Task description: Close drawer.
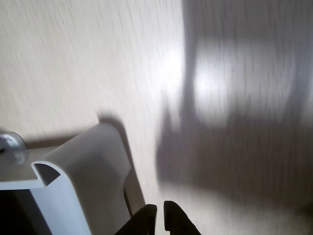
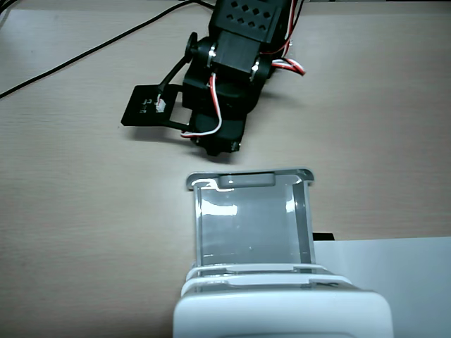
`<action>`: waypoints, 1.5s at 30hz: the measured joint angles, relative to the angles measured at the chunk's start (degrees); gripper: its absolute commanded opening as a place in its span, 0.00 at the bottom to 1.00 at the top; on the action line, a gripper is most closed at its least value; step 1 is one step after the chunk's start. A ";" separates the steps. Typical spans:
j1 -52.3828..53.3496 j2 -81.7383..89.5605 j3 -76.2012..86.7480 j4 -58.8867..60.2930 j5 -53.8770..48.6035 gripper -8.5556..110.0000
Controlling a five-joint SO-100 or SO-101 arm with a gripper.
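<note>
In the wrist view, the claw [image 1: 160, 215] enters from the bottom edge as two dark fingertips [image 1: 146, 218] set close together, with only a thin sliver of pale worktop [image 1: 88, 58] showing between them. Nothing sits in that narrow gap, and the tips touch nothing. Just to their left is the grey-white front of the drawer [image 1: 90, 166], seen at an angle, with its curled rim at the lower left. Whether the left fingertip brushes the drawer front cannot be told; a small strip of worktop seems to separate them. The picture is blurred, and a broad soft shadow lies across the right half of the wood-grain surface.

In the fixed view, the drawer [image 2: 250, 225] is pulled well out of the white cabinet [image 2: 282, 310] at the bottom edge, its clear tray open to the camera and empty. The small grey handle tab [image 2: 245, 180] sits at the middle of its far rim, facing the arm. The black arm [image 2: 232, 77] stands beyond the drawer at the top centre, leaning toward it, with red and white wires along its side and a flat black plate [image 2: 151, 105] jutting to the left in this view. The lowest part of the arm hangs just past the handle tab, with a strip of bare worktop [image 2: 84, 197] between them. The claw's fingertips cannot be made out from this angle. A white sheet [image 2: 394, 267] lies on the worktop to the right of the cabinet, and black cables [image 2: 84, 49] run across the top left.
</note>
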 measured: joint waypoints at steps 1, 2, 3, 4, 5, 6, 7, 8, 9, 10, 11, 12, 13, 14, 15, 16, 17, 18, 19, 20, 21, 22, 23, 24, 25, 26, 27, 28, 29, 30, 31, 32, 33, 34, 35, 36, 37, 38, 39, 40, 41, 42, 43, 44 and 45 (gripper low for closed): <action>0.00 0.00 0.26 -0.09 0.00 0.07; 0.00 0.00 0.44 -0.09 0.00 0.07; 0.00 0.00 0.44 -0.44 0.00 0.07; -0.18 0.00 0.79 -0.62 0.00 0.07; -0.44 0.00 1.23 -0.97 0.00 0.07; -0.79 0.00 1.67 -1.49 0.00 0.07; -1.23 -0.18 2.20 -2.11 -0.09 0.07; -1.93 -0.35 2.72 -2.81 -0.26 0.07; -2.55 -0.35 3.16 -3.34 -0.44 0.07; -3.08 -0.35 3.52 -3.78 -0.53 0.07; -3.69 -0.53 3.87 -4.31 -0.53 0.07; -4.66 -0.53 4.13 -4.75 -0.62 0.07; -5.98 -0.53 4.22 -5.45 -0.62 0.07; -7.03 -0.53 4.22 -6.24 -0.79 0.07; -7.56 -0.88 4.22 -6.86 -1.05 0.07; -7.73 -1.32 4.22 -7.47 -1.14 0.07; -8.26 -1.85 4.22 -7.91 -1.14 0.07; -9.05 -2.55 4.22 -8.44 -1.14 0.07; -9.49 -3.25 4.22 -8.88 -1.23 0.07; -9.40 -3.69 4.22 -9.49 -1.23 0.07; -9.14 -4.04 4.66 -10.02 -1.23 0.07; -9.05 -4.22 5.19 -10.55 -1.23 0.07; -9.23 -4.22 5.54 -10.81 -1.58 0.07; -9.67 -4.22 5.98 -10.99 -2.29 0.07; -10.11 -4.22 6.24 -10.99 -2.20 0.07; -10.11 -4.22 6.24 -11.07 -2.11 0.07; -9.93 -4.13 6.68 -11.43 -2.64 0.07; -9.93 -4.22 7.29 -11.51 -2.64 0.07; -10.02 -4.22 7.38 -11.78 -2.64 0.07; -10.28 -4.22 7.65 -12.30 -2.64 0.07; -10.99 -4.48 7.73 -12.66 -2.37 0.07; -11.87 -5.01 7.73 -13.27 -2.02 0.07; -12.48 -5.71 7.73 -13.89 -1.49 0.07; -12.74 -6.77 7.65 -14.59 -0.88 0.07; -12.92 -7.82 7.56 -15.38 -0.26 0.07; -13.36 -9.14 7.12 -16.35 0.44 0.07; -13.97 -10.63 6.42 -17.23 1.41 0.07; -14.24 -12.30 5.36 -18.11 1.58 0.07; -14.41 -13.97 4.04 -18.98 2.20 0.07; -14.41 -15.91 2.46 -19.78 2.55 0.07; -14.33 -18.02 0.70 -20.48 2.90 0.07; -14.24 -20.13 -1.23 -21.09 3.25 0.07; -14.15 -22.32 -3.34 -21.45 3.52 0.07; -14.15 -24.70 -5.71 -21.62 3.87 0.07; -14.24 -27.07 -8.35 -21.71 4.13 0.07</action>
